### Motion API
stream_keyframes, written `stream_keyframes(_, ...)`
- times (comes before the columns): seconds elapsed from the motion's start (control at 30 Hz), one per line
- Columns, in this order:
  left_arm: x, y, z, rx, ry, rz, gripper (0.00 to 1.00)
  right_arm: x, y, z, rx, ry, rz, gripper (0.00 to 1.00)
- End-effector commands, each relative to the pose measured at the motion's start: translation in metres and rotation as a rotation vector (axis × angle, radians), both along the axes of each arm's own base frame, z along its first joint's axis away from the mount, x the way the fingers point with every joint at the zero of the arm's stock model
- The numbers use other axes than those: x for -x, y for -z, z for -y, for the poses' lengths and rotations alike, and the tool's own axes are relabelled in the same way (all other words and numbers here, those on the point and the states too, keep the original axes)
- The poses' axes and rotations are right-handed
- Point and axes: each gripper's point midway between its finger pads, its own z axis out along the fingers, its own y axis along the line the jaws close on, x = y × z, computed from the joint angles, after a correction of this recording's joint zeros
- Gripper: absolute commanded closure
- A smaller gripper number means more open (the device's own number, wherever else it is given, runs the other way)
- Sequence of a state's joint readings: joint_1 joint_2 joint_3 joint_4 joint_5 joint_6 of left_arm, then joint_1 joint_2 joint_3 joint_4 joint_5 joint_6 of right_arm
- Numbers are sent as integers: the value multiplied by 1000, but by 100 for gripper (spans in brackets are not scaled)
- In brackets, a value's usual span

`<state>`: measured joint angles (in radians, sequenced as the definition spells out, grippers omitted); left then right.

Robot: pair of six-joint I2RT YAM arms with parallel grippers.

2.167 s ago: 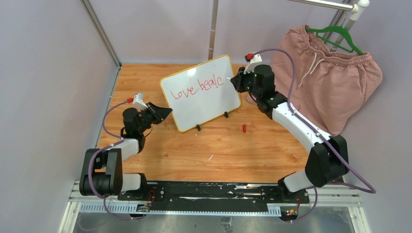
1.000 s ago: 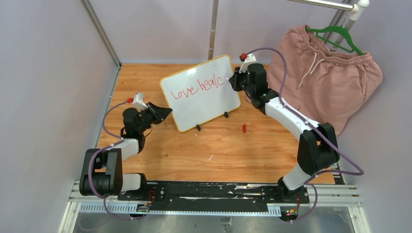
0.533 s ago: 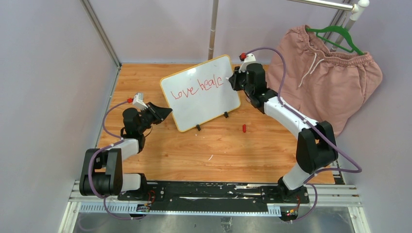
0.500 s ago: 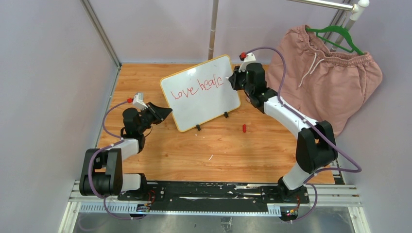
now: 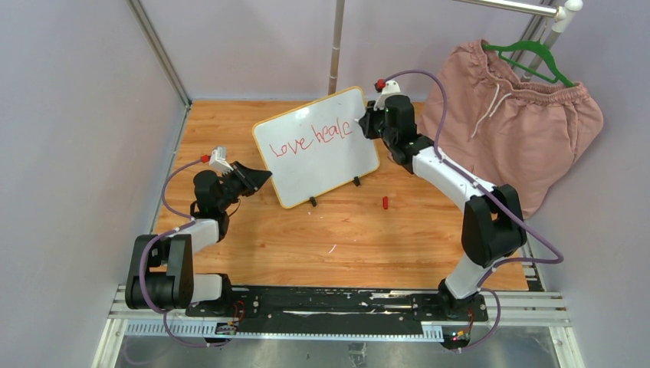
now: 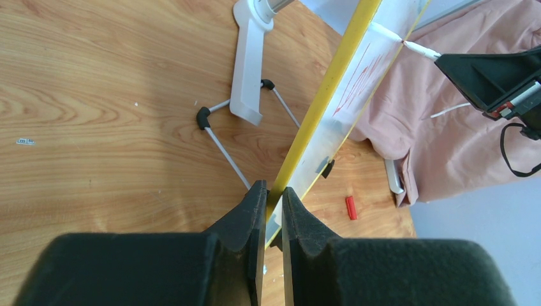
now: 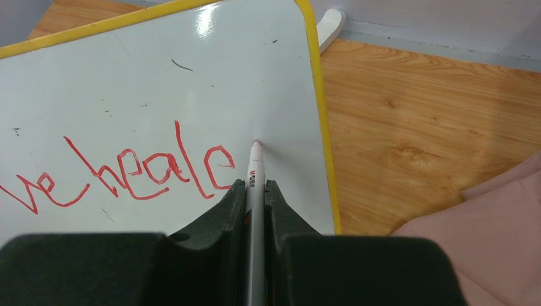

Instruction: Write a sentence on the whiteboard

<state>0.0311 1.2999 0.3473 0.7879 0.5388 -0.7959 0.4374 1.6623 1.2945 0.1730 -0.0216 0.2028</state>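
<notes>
Writing under way: the whiteboard [image 5: 316,146] stands tilted on the desk [image 5: 345,245], its sentence [image 5: 310,138] reading "love healc" in red. The left tool [image 6: 271,188] is clamped on the board's yellow frame partway down the left edge; the right tool [image 7: 255,185] is clamped on a marker [image 7: 256,159], tip touching the board just right of the last letter. The word looks unfinished, so the next stroke likely calls for light, even pressure. Both wrist views show that contact; only the left wrist view reveals a wire prop [image 6: 203,116] behind the board.
</notes>
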Motion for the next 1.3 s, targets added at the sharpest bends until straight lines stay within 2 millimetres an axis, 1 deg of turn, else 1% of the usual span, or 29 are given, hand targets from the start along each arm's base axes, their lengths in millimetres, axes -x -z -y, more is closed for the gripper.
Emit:
stream_keyframes(0.0, -1, -1, -3, -8, -16, 4, 100, -8, -10, 3, -12, 23, 16, 100)
stream_keyframes(0.13, -1, -1, -3, -8, -16, 6, 100, -9, -7, 0, -8, 14, 6, 100)
stream_keyframes(0.27, -1, -2, -3, -9, -17, 7, 100, -9, -7, -7, -16, -14, 4, 100)
stream_keyframes(0.43, -2, -1, -3, -9, -16, 6, 100, -5, -7, -16, -11, -48, 2, 100)
stream_keyframes(0.6, -1, -1, -3, -8, -16, 6, 100, 0, -4, -21, -5, -63, -3, 100)
stream_keyframes(0.8, -1, -2, -3, -8, -16, 7, 100, 4, 0, -20, 2, -64, -10, 100)
stream_keyframes(1.07, -1, -1, -3, -9, -15, 7, 100, 9, 13, -15, 26, -56, -35, 100)
stream_keyframes(1.27, -1, -2, -3, -9, -16, 8, 100, 12, 17, -11, 36, -47, -42, 100)
